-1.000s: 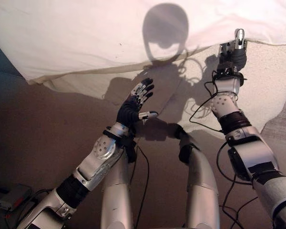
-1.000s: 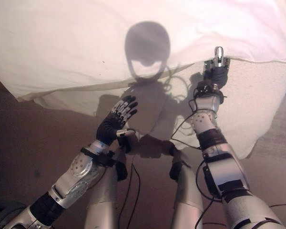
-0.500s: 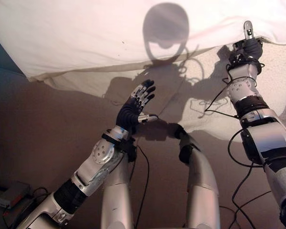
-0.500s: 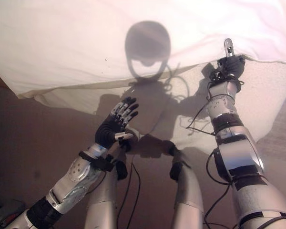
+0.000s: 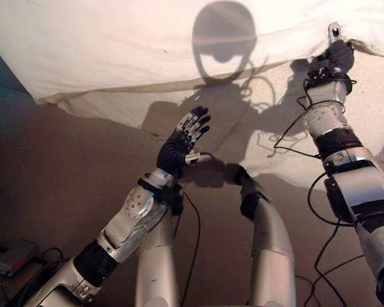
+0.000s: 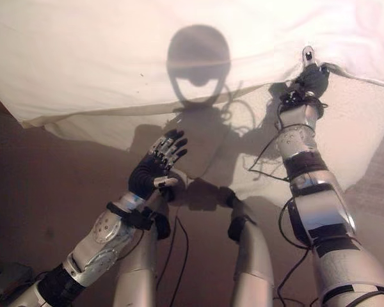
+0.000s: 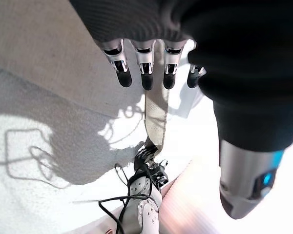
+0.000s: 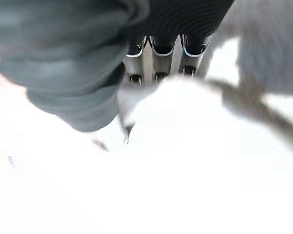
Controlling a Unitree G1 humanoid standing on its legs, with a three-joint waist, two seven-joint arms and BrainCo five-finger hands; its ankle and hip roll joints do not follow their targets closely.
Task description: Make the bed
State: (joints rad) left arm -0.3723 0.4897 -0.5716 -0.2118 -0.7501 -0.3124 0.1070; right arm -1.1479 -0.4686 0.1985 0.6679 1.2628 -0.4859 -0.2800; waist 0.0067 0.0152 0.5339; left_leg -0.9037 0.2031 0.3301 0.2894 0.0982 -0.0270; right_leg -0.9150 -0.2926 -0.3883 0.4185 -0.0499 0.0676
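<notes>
Over the last second the right hand (image 5: pixel 333 56) had travelled from a spot lower along the duvet's edge up to the hem of the white duvet (image 5: pixel 115 45), where that hem met the textured mattress cover (image 5: pixel 377 109), and it had barely shifted in the last half of that second, which suggested it had reached its hold point. The duvet itself lay spread over the bed, its hem running slantwise above the exposed strip of mattress cover, and that hem looked slightly bunched and raised around the hand. That probably meant the step in hand was gripping the edge in order to draw the duvet straight over the uncovered part. The left hand (image 5: pixel 184 139) had stayed nearly where it was, hovering below the duvet's hem over the shadowed mattress cover, fingers (image 7: pixel 147 73) straight and spread, holding nothing. The head views showed the right hand only from behind, one finger poking up past the hem, so the grip could not be judged there. The right wrist view was more telling: white cloth was bunched right against the hand's fingers (image 8: pixel 158 61), though their tips were buried in it, so I could not tell whether they were clenched on it. The left wrist view showed its own released fingers and, beyond them, the right hand at the hem.
</notes>
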